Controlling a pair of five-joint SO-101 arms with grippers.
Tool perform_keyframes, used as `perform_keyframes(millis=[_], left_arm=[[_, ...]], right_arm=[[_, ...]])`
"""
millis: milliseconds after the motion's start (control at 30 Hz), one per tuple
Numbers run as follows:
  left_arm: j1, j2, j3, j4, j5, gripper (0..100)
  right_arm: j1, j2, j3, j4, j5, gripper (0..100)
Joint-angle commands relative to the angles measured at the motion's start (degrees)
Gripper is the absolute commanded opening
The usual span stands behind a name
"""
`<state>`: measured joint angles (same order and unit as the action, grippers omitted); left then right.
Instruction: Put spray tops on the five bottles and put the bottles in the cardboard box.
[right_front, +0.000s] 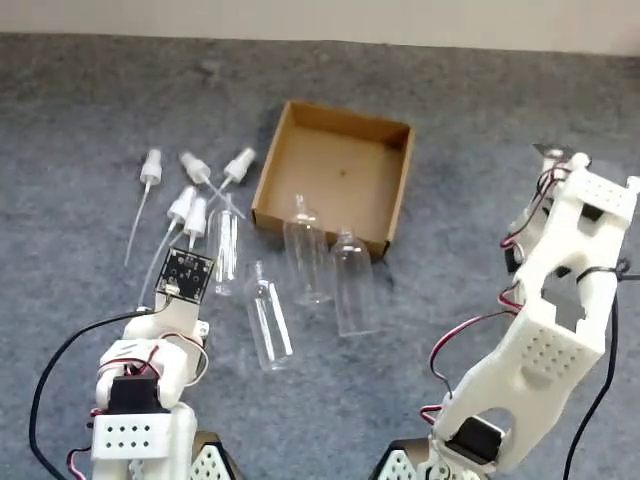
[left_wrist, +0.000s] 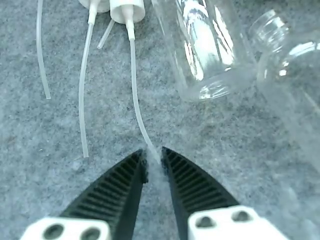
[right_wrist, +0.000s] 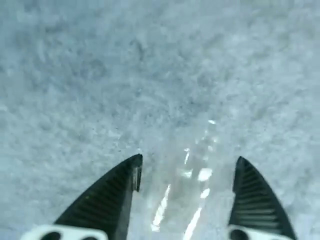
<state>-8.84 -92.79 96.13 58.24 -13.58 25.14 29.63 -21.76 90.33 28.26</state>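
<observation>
Several white spray tops (right_front: 195, 190) with long tubes lie on the grey carpet left of the cardboard box (right_front: 270, 175). Three clear bottles (right_front: 308, 258) lie below the box, and a further one (right_front: 225, 250) lies by the tops. My left gripper (left_wrist: 154, 161) hovers low over the carpet, open by a narrow gap, with the end of one top's tube (left_wrist: 136, 100) lying between its tips. Two bottles (left_wrist: 205, 45) lie just beyond. The right arm (right_front: 560, 290) is raised at the right. My right gripper (right_wrist: 188, 165) is open around a clear bottle (right_wrist: 190, 175).
The box is open-topped with nothing in it. Bare carpet stretches between the two arms and to the right of the box. A black cable (right_front: 45, 385) loops beside the left arm's base.
</observation>
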Motion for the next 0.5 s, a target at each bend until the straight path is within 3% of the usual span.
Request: perform_keyframes(millis=[0, 300, 467], left_arm=[[-0.57, -0.48, 1.54, 0.26, 0.35, 1], [-0.57, -0.48, 1.54, 0.26, 0.35, 1], [-0.57, -0.48, 1.54, 0.26, 0.35, 1]], right_arm=[[-0.40, -0.84, -8.22, 4.62, -3.96, 24.1], [5.05, -0.84, -7.52, 3.03, -5.63, 24.5], [5.76, -0.92, -1.98, 2.24, -2.55, 24.3]])
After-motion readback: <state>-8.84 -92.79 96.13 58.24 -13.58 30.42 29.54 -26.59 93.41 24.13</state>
